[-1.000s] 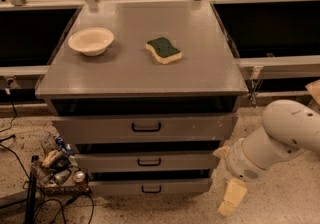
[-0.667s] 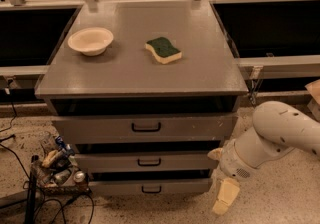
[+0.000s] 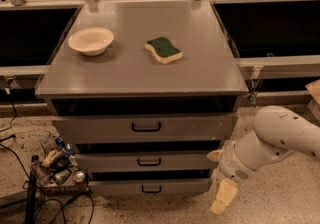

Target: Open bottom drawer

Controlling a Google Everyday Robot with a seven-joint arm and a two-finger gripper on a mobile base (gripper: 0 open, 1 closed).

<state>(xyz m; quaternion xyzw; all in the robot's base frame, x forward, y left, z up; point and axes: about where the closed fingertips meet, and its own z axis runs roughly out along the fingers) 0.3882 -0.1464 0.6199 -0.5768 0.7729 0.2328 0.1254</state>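
Hanging low off the cabinet's (image 3: 140,75) right flank, the gripper (image 3: 217,183) is held with its beige fingers (image 3: 223,197) spread apart, nothing clasped. Just leftward of it lies the bottom drawer (image 3: 180,186), its black loop handle (image 3: 149,188) set horizontally, further left at mid-front.

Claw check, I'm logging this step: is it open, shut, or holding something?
Claw: open, holding nothing. It hangs low, just right of the bottom drawer.
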